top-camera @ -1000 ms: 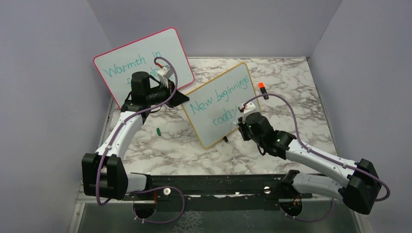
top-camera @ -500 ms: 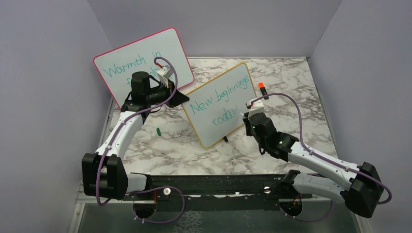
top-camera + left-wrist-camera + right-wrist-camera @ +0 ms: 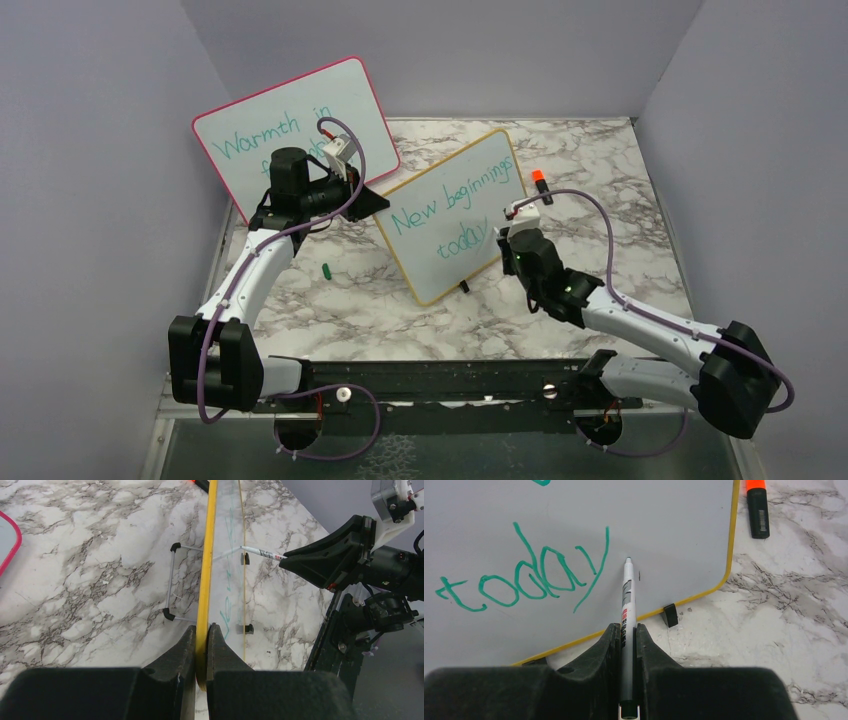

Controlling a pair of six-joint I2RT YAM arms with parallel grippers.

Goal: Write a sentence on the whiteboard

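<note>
**Marker tip at the board, just past "today"**

Nearest, the right pincer (image 3: 627, 630) is clamped on a white marker (image 3: 626, 597), which points away from it. The marker's tip sits at the face of the whiteboard (image 3: 674, 520), just right of the tail of the "y" in "today". That word is the lower line of the sentence (image 3: 452, 212), teal-green and slanted, which reads "New beginnings today" from above.

The yellow-framed whiteboard stands on the marble table (image 3: 350, 310) on small black feet, tilted back, between the two arms. Its right lower corner is just beyond the right pincer. The left pincer (image 3: 202, 630) is closed tight on the frame at the board's left edge.

The right wrist camera does not show whether the tip touches the board. The left wrist camera looks along the board edge-on, and there the tip appears to meet the face. It also shows a wire stand (image 3: 172, 582) behind the board, hidden from above.

An orange-capped marker (image 3: 757, 505) lies on the table just past the board's right edge. A small green cap (image 3: 326, 269) lies left of the board. At the back left stands a pink-framed board (image 3: 300, 115).
</note>
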